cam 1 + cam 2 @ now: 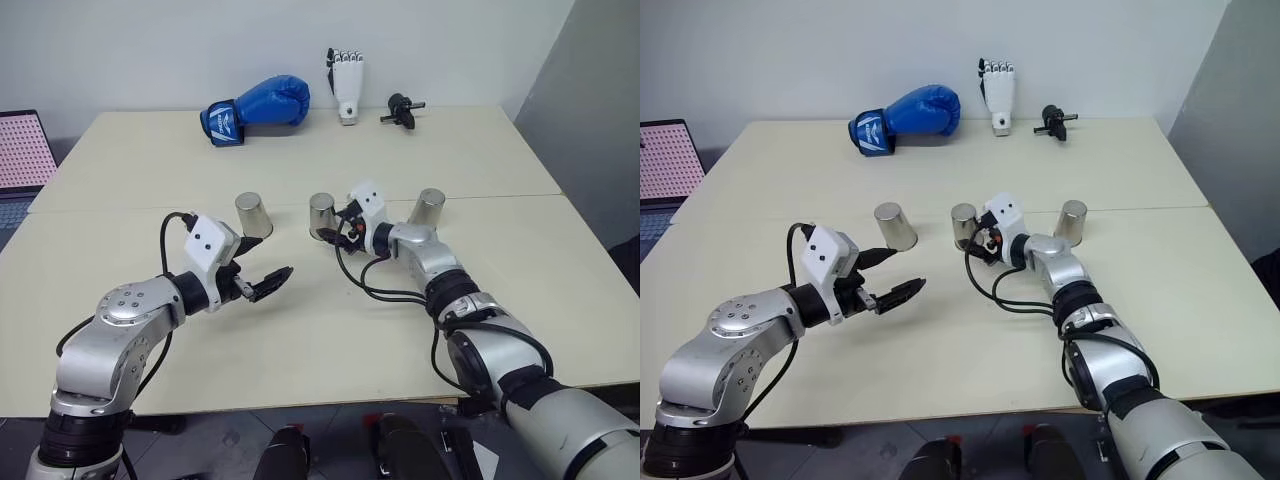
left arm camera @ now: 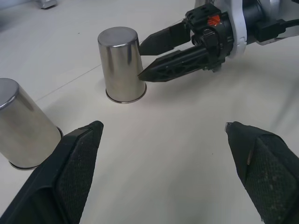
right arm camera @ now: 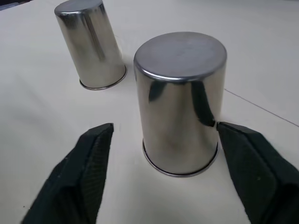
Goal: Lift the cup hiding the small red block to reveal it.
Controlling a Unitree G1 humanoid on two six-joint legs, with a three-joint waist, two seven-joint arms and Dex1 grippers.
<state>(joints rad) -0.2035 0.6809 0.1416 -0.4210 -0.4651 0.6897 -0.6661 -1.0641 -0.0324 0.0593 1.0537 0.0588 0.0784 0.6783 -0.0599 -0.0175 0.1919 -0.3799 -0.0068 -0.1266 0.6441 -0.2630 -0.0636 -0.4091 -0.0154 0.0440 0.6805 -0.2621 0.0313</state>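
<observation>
Three identical silvery cups stand upside down in a row on the cream table (image 1: 300, 330): left cup (image 1: 254, 214), middle cup (image 1: 322, 216), right cup (image 1: 429, 210). My right gripper (image 1: 337, 232) is open at the middle cup (image 3: 180, 102), one black finger (image 3: 81, 177) on each side of it and a gap showing on one side. The cup rests flat on the table. My left gripper (image 1: 262, 283) hangs open above the table in front of the left cup (image 2: 23, 126), holding nothing. The small red block is hidden.
At the table's far edge lie a blue boxing glove (image 1: 256, 110), a white robotic hand (image 1: 347, 85) and a small black part (image 1: 402, 109). A screen with a pink pattern (image 1: 22, 150) stands off the left side. A seam crosses the table behind the cups.
</observation>
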